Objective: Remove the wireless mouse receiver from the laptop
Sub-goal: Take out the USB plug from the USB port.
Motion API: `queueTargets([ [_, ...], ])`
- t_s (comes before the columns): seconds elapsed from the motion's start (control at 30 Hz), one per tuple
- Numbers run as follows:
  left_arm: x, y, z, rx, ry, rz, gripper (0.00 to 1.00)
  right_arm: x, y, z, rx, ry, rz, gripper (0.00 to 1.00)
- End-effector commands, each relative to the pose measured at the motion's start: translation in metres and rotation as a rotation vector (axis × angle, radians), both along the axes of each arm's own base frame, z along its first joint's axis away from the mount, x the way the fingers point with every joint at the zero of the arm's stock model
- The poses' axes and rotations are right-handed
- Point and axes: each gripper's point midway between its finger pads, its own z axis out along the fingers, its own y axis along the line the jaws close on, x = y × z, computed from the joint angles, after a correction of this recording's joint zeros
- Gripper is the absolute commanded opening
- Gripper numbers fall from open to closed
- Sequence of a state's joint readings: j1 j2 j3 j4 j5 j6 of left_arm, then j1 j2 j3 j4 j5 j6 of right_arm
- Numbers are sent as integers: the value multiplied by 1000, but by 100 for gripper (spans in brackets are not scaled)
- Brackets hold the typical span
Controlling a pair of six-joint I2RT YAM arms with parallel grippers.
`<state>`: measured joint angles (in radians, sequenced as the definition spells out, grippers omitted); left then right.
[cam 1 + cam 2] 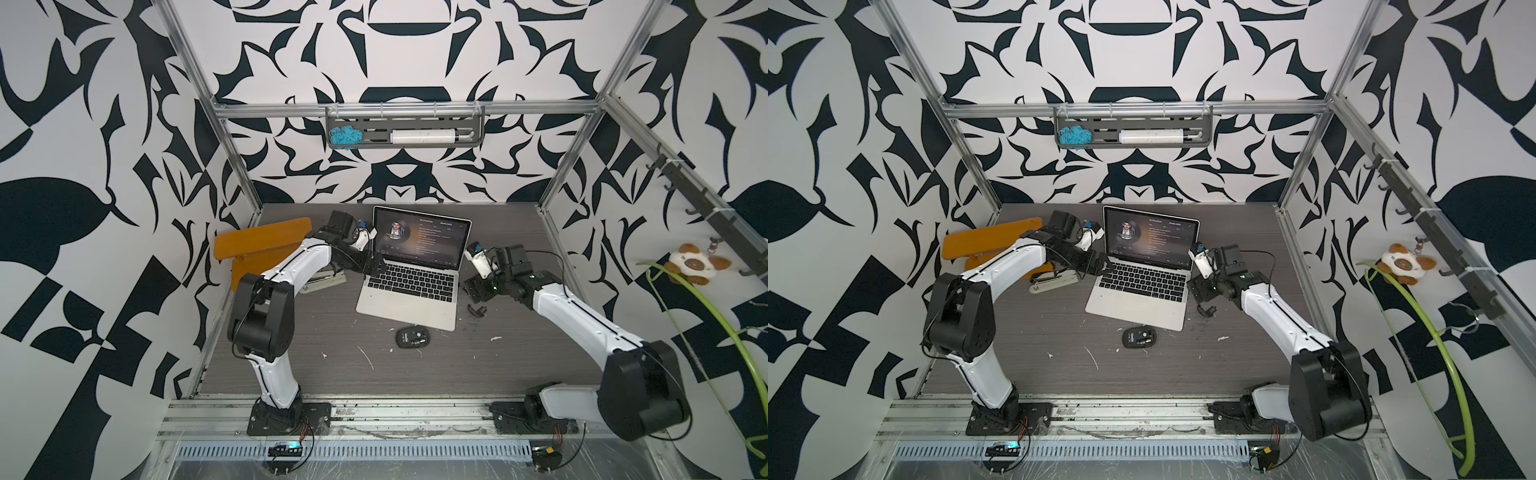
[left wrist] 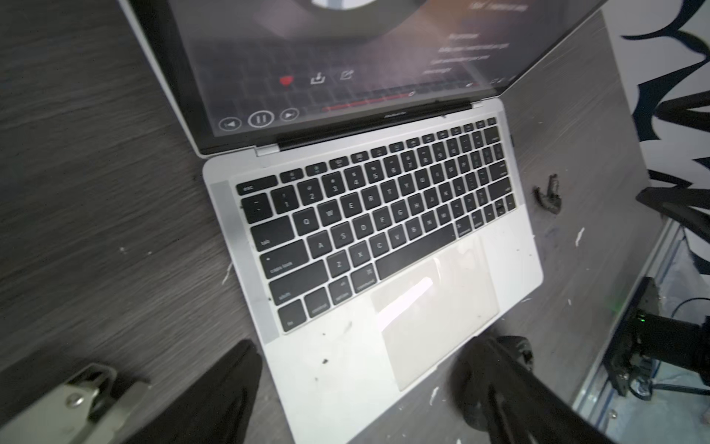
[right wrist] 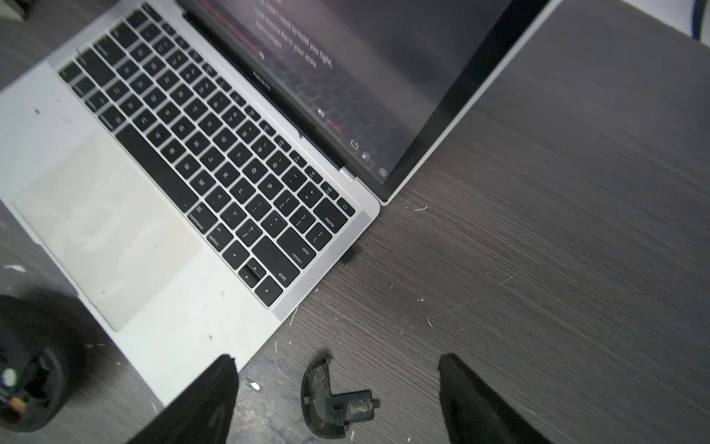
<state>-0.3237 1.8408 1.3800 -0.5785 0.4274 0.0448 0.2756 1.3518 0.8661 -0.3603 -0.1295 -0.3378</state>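
Observation:
The silver laptop stands open at mid-table, its screen showing a dark music player. The wireless mouse receiver is a tiny black nub sticking out of the laptop's right side edge, near the return key. My right gripper hovers open just right of the laptop, short of the receiver, with only a broken black plastic piece on the table beneath it. My left gripper is open too, over the laptop's left side, with its palm rest showing between the fingers.
A black computer mouse lies in front of the laptop. A stapler and orange boards sit to the left, under my left arm. Frame posts and patterned walls close in the table on three sides.

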Motion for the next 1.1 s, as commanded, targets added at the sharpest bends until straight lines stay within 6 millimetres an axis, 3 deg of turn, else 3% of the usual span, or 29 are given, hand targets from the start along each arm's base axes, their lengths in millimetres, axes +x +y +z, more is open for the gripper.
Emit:
queueTargets([
  [0.0,8,5,-14,59,12,-44,88,15,-5,4,-101,-71,74,83],
  [0.07,10,4,-19,69,19,-65,86,18,-7,2,-109,-79,63,83],
  [0.2,18,4,-34,103,35,-92,69,17,-5,-1,-96,-80,64,82],
  [0.3,22,8,-54,156,79,-117,66,19,-6,0,-96,-91,55,79],
  [0.4,20,14,-71,199,128,-128,64,19,-2,0,-88,-86,80,69],
  [0.5,23,18,-80,219,136,-122,64,18,-3,-3,-105,-78,100,69],
  [0.67,27,25,-90,252,147,-115,64,16,2,-2,-93,-84,133,70],
  [0.87,26,28,-96,228,179,-117,47,12,4,-6,-97,-65,170,71],
  [1.07,24,25,-107,217,217,-139,40,9,6,-13,-137,-11,298,70],
])
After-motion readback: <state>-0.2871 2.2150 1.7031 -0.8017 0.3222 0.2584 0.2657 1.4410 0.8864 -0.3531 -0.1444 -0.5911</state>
